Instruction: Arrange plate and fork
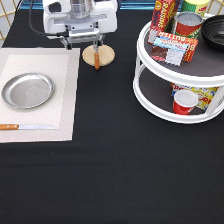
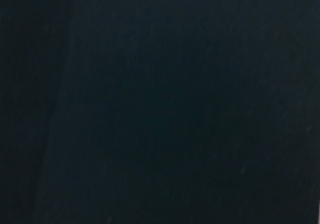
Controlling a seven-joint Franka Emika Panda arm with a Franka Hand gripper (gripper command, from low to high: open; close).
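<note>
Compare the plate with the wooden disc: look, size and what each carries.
The plate is shiny silver metal with a raised rim; the wooden disc is tan and flat. The plate is wider than the disc. The plate lies bare on the placemat; the disc sits on the black cloth with the fork on it. Both are round.

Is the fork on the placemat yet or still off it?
Off it: the fork lies on the wooden disc beside the placemat, under the gripper.
</note>
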